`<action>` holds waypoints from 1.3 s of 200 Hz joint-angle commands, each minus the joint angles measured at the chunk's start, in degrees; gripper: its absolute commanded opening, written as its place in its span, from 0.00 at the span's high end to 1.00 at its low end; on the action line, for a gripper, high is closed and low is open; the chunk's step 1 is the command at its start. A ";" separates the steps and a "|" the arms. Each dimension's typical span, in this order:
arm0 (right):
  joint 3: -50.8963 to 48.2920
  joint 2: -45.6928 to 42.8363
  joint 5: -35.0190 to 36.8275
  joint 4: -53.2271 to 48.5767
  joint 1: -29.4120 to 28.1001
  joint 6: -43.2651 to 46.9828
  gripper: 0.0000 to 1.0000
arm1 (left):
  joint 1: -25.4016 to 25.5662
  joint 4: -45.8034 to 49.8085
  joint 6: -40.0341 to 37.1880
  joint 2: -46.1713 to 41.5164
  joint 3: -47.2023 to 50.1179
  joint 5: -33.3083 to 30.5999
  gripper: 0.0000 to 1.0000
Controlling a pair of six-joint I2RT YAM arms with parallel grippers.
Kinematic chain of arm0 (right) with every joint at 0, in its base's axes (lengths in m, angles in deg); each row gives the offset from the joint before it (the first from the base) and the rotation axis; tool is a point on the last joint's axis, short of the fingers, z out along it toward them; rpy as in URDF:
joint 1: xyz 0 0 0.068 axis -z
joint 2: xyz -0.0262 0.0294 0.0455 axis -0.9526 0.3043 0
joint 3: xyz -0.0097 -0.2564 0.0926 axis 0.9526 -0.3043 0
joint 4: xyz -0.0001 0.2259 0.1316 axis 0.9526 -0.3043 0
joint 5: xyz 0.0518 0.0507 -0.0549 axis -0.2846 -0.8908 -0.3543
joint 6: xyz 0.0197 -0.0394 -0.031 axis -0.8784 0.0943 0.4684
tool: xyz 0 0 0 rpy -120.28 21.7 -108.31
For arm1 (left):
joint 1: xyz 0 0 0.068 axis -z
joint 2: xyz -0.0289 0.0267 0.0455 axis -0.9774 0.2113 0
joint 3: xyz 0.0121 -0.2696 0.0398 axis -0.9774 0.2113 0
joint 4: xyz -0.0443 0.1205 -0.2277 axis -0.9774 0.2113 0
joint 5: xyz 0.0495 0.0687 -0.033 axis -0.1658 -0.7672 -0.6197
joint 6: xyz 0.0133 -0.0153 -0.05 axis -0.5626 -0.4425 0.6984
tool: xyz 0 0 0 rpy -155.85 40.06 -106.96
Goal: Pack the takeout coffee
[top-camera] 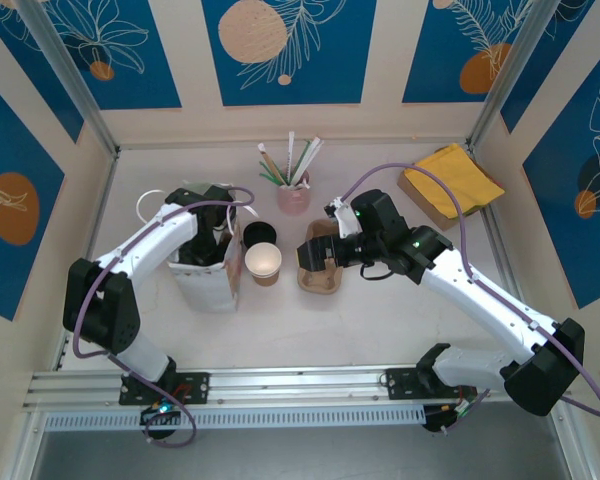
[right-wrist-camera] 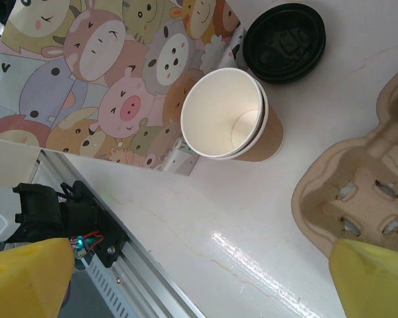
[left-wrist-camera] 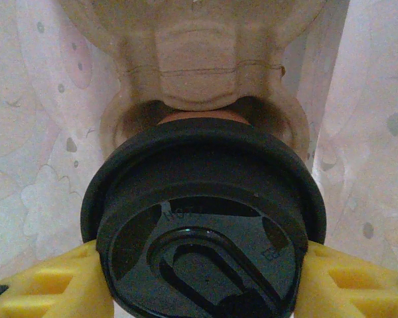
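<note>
The takeout coffee [left-wrist-camera: 199, 225] shows mostly as its black lid, with a sliver of brown cup beyond it. My left gripper [left-wrist-camera: 199, 285] is shut on it, one yellow finger [left-wrist-camera: 46, 285] pressing each side of the lid. It is down inside the cartoon-print paper bag [top-camera: 205, 285], over a well of a pulp carrier [left-wrist-camera: 199, 66] lying in the bag. I cannot tell whether the cup is seated. From above, the left gripper [top-camera: 208, 238] reaches into the bag's mouth. My right gripper [right-wrist-camera: 199, 278] hangs open above a second pulp carrier, nothing between its fingers.
An open brown cup [top-camera: 263, 262] and a loose black lid [top-camera: 259, 235] sit just right of the bag. A second pulp carrier [top-camera: 320, 268] lies under the right gripper [top-camera: 325, 250]. A pink cup of stirrers [top-camera: 293, 190] stands behind, a yellow cloth [top-camera: 452, 178] at back right.
</note>
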 commanded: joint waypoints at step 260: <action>0.52 -0.81 -1.21 -0.01 0.15 -0.32 0.01 | -1.00 0.67 -0.49 1.27 -0.80 -2.25 0.35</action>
